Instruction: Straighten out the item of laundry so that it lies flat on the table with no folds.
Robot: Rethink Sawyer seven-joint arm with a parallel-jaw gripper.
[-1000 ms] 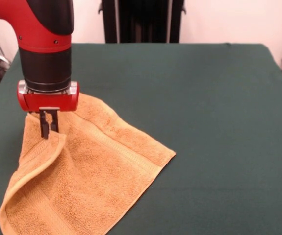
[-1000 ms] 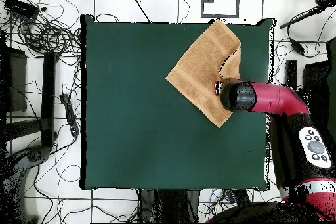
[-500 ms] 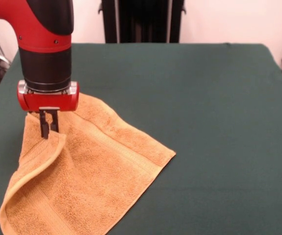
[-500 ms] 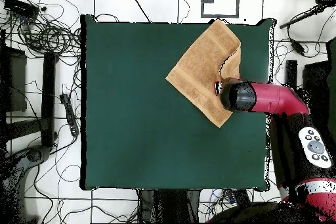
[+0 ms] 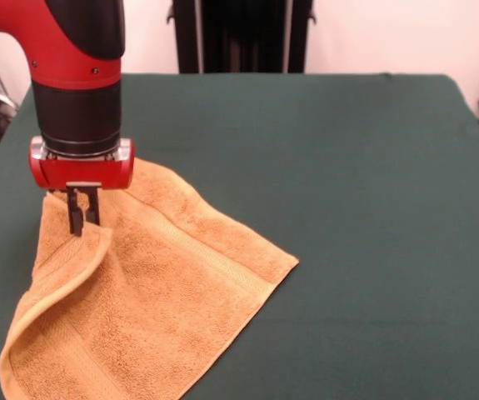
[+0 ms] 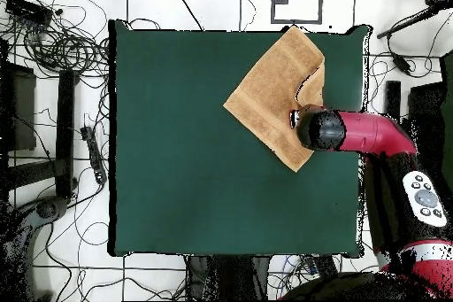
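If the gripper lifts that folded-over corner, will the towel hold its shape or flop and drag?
Probably flop: the towel is soft terry, and its folded edge already curls limply beside the gripper. It looks light, so lifting should be easy. Its looped pile on the cloth-covered table likely grips, so pushing may bunch it rather than slide it.

Dark green table (image 5: 347,208), golden-orange towel (image 5: 164,292) lying partly folded near one corner

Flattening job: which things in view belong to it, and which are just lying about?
Part of the job:
towel, one corner folded over itself
table
gripper, shut on the folded corner's edge

Just lying about:
cables on the floor beside the table
black stand behind the table
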